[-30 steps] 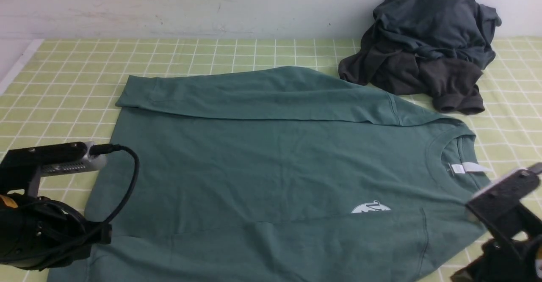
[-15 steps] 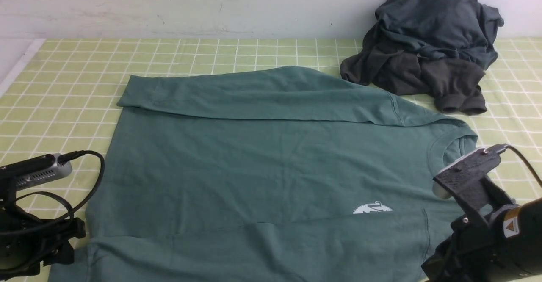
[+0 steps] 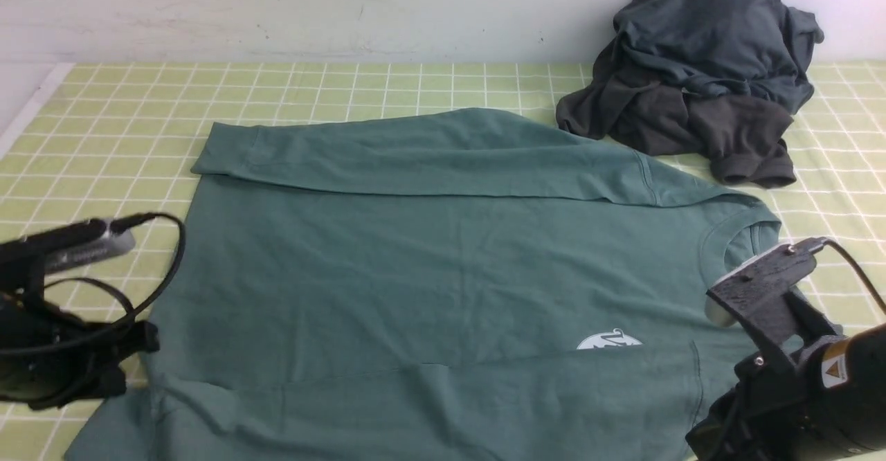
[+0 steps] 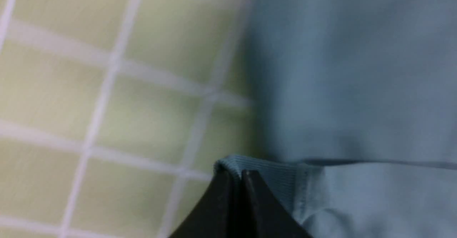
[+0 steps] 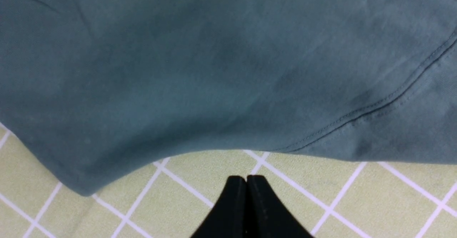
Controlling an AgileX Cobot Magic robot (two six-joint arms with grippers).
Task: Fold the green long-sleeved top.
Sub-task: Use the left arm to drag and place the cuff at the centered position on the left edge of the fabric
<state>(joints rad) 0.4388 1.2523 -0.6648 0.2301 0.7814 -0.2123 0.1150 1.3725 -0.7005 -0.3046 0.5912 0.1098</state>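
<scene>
Scene: a green long-sleeved top (image 3: 443, 274) is spread flat on a checked yellow-green tablecloth (image 3: 104, 101), and a heap of dark clothes (image 3: 699, 66) is piled at the far right, well apart from the work.

Lie of the top: the long axis runs left to right across the table. The collar (image 3: 751, 239) is on the robot's right and the bottom edge on its left. The far sleeve (image 3: 415, 153) is folded along the far side of the body. A white logo (image 3: 608, 340) is seen near the front right.

Left gripper (image 4: 237, 175): the jaws are clenched at the near left corner of the top, and a ribbed edge (image 4: 271, 166) of the fabric appears to be pinched at their tips.

Right gripper (image 5: 246, 181): the jaws are pressed together on nothing. They are held over bare tablecloth, just beside the top's edge near the shoulder seam, with a strip of cloth squares between tips and fabric.

Key relation: the fabric lies straight ahead of the right jaws, beyond their tips, while the left end is already gripped. The right arm is judged the nearer one to the collar end.

Next move, as judged: the right jaws would need to be parted and carried forward onto the edge before both ends can be lifted together.
</scene>
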